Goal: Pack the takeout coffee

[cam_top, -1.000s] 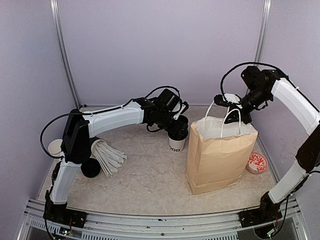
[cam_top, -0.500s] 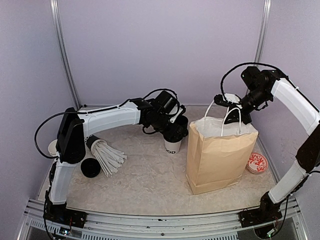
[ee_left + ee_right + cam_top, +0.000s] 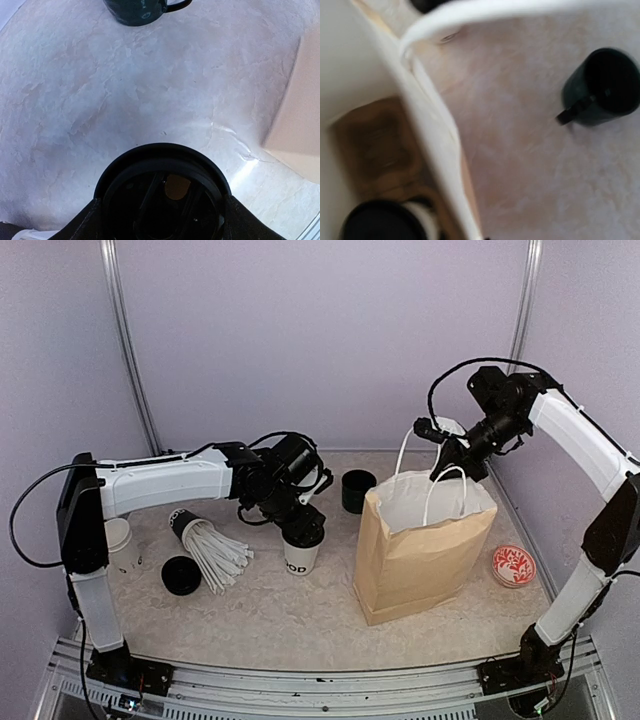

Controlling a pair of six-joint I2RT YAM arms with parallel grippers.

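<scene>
**Progress.** By my reckoning about half done: one cup packed, one in hand, none of the rest needs packing.

**Takeout cups, lidded: two.**
- One takeout cup [image 3: 297,558] stands mid-surface, left of the paper bag [image 3: 420,560]. My left gripper [image 3: 300,528] is over it, jaws set wide against either side of its black lid. I judge it gripped. It has yet to go into the bag.
- One packed cup [image 3: 380,222] sits on the bag's floor, seen from my right wrist.

**Paper bag: one.** It stands upright on the right half of the surface. My right gripper [image 3: 447,455] is pinched fully closed on its rim, holding the mouth open.

**Other items.**
- Dark green mug [image 3: 355,490]: one, near the far edge.
- Black cup of straws [image 3: 210,548]: one, on its side toward the left edge.
- Loose black lid [image 3: 181,576]: one, just beside it.
- Unlidded white cup [image 3: 118,538]: one, at the left edge, partly hidden.
- Red patterned disc [image 3: 513,566]: one, near the right edge.
</scene>
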